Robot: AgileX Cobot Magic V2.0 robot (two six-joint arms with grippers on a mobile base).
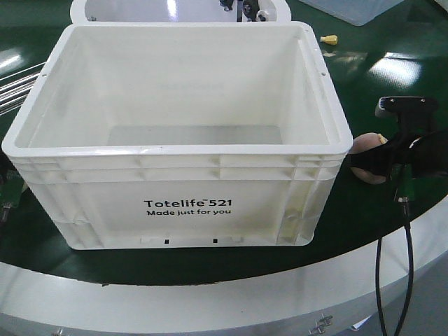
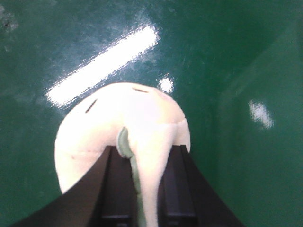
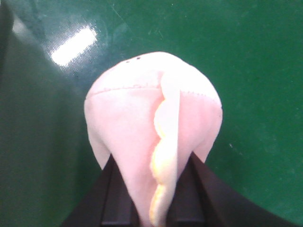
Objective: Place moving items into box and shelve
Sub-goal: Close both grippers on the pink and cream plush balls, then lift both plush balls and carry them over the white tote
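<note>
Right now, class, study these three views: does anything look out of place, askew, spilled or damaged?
One stray: a small yellow piece lies loose on the green table past the white crate's far right corner. The crate stands upright and undamaged. The left gripper grips a pale toy, the right gripper a pink toy; nothing is spilled.

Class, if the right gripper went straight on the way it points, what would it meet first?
Probably the green tabletop, touched first by the pink plush toy the right gripper holds; depth is unclear.
</note>
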